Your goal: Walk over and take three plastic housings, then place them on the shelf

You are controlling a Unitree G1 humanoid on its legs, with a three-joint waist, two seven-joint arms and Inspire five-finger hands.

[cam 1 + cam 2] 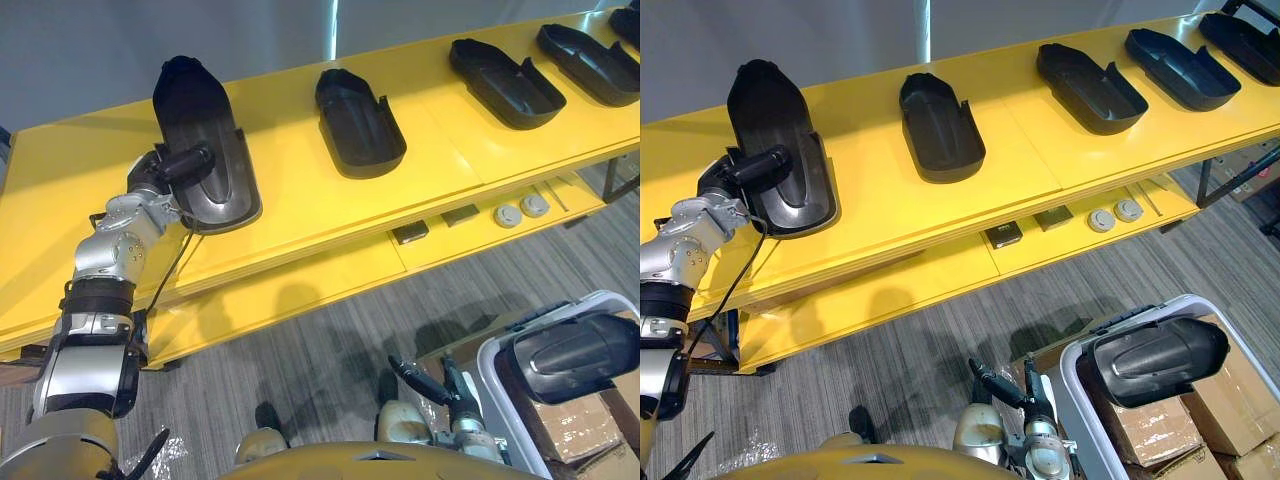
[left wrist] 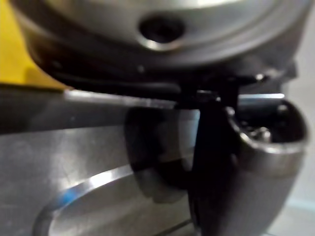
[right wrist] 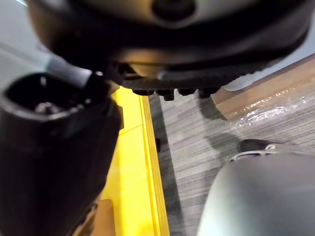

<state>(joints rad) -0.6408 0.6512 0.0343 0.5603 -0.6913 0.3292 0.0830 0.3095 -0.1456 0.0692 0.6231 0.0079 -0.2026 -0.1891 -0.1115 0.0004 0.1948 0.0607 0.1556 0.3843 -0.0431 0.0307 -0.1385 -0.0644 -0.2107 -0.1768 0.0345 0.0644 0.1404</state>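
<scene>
A black plastic housing is held with its far end raised over the left end of the yellow shelf, its near end back from the front edge. My left hand grips the housing's left side, with the thumb across the glossy top and the fingers under the rim. Further right on the shelf lie four more housings. Another housing rests in a white bin at the lower right. My right hand hangs low beside the bin, fingers straight, holding nothing.
A lower yellow ledge carries two small black boxes and two round grey discs. Cardboard boxes sit in and beside the bin. Grey carpet lies between me and the shelf.
</scene>
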